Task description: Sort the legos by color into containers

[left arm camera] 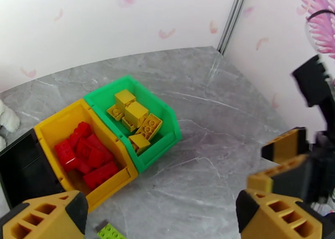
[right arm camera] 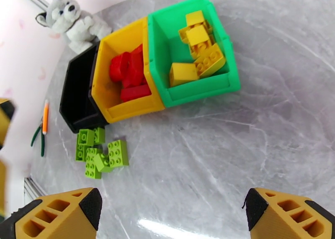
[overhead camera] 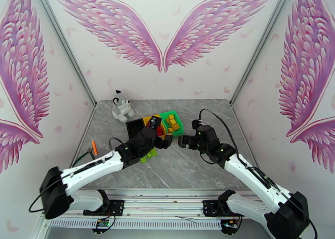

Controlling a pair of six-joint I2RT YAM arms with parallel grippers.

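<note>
Red legos [right arm camera: 130,74] fill yellow bin [right arm camera: 125,110], yellow legos [right arm camera: 199,47] green bin [right arm camera: 197,95]; green legos [right arm camera: 98,152] lie unsorted near black bin [right arm camera: 73,106]; left gripper [left arm camera: 163,210], right gripper [right arm camera: 171,210] released.

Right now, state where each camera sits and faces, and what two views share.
Top external: high behind the robot, facing the table; left arm, right arm show.
Left wrist: left arm, facing yellow bin, green bin; left gripper open.
Right wrist: right arm, facing down on green legos; right gripper open.
Both wrist views share the red legos, yellow legos.
</note>
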